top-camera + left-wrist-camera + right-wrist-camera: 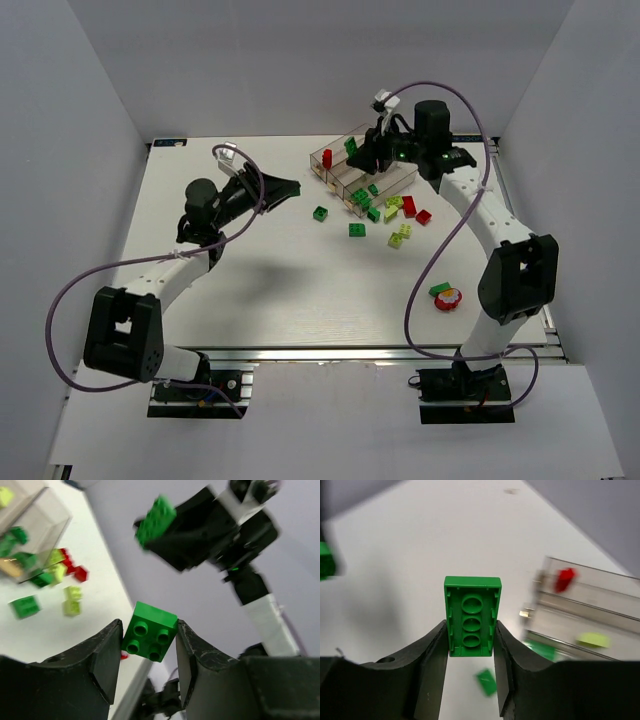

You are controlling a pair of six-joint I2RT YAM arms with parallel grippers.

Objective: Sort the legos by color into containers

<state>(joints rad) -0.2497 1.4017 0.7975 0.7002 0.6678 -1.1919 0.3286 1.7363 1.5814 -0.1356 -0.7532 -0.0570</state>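
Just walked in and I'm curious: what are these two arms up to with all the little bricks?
Two robot arms are sorting toy bricks by color into a clear tray. The left end effector holds a square green brick up off the table. The right end effector grips a longer green brick by the tray. The tray holds a red brick and a lime brick in separate compartments, and several loose bricks lie beside it.

Three containers [338, 178], over ten legos [357, 229]
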